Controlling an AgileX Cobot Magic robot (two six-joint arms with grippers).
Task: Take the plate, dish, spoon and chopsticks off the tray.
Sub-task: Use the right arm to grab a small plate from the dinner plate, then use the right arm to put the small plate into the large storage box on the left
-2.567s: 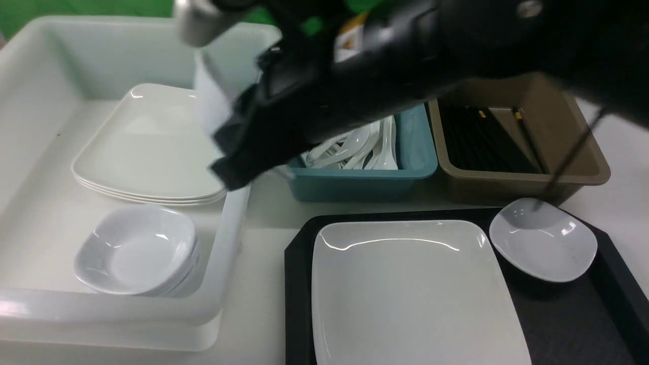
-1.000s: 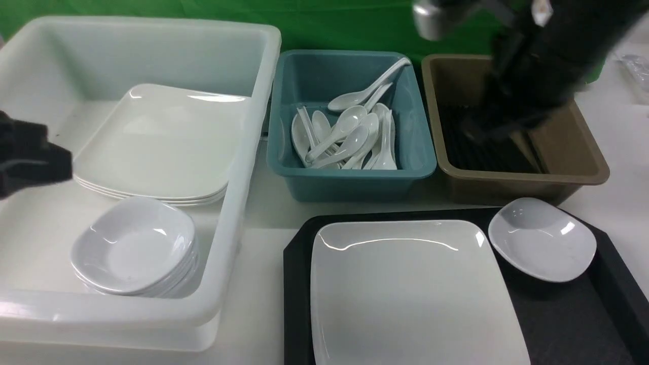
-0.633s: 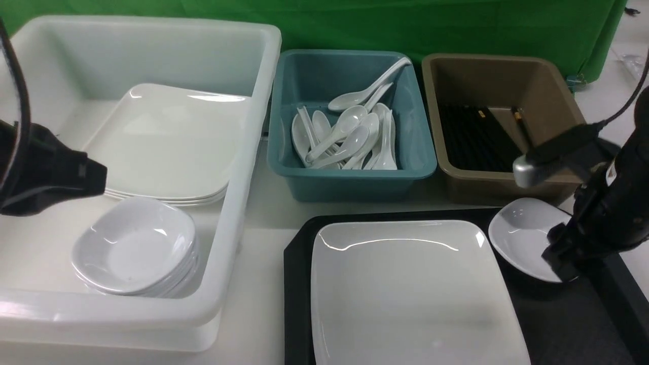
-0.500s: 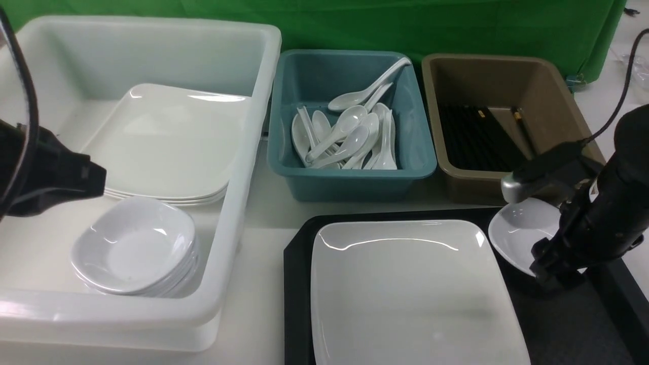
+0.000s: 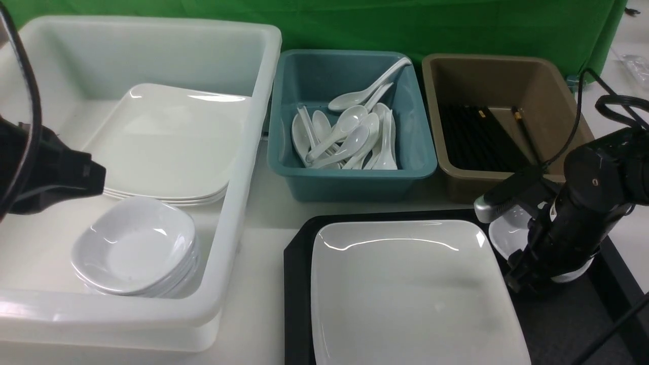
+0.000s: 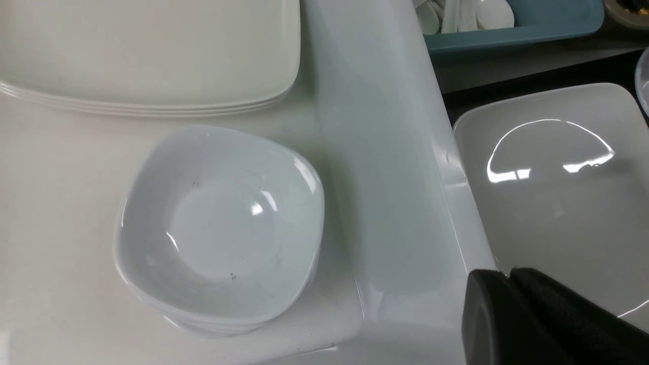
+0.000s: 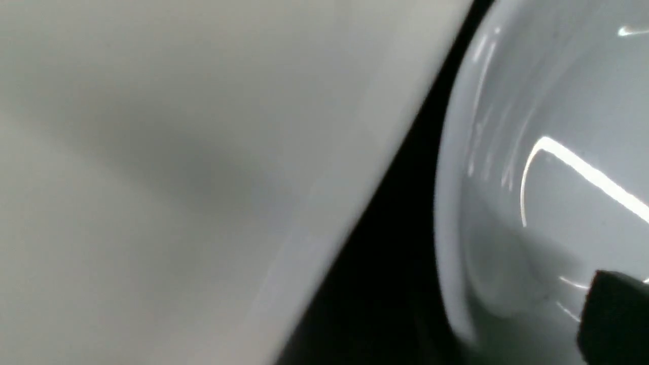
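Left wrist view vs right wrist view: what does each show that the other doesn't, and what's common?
Only left wrist: the white tub holding stacked small dishes and stacked large plates, a corner of the teal bin, and the left end effector, shut.
Only right wrist: a blurred close-up inside the dish, with one black fingertip in front of it.
Both: the plate and a black strip of the tray. The dish is only a sliver at the left wrist picture's edge.
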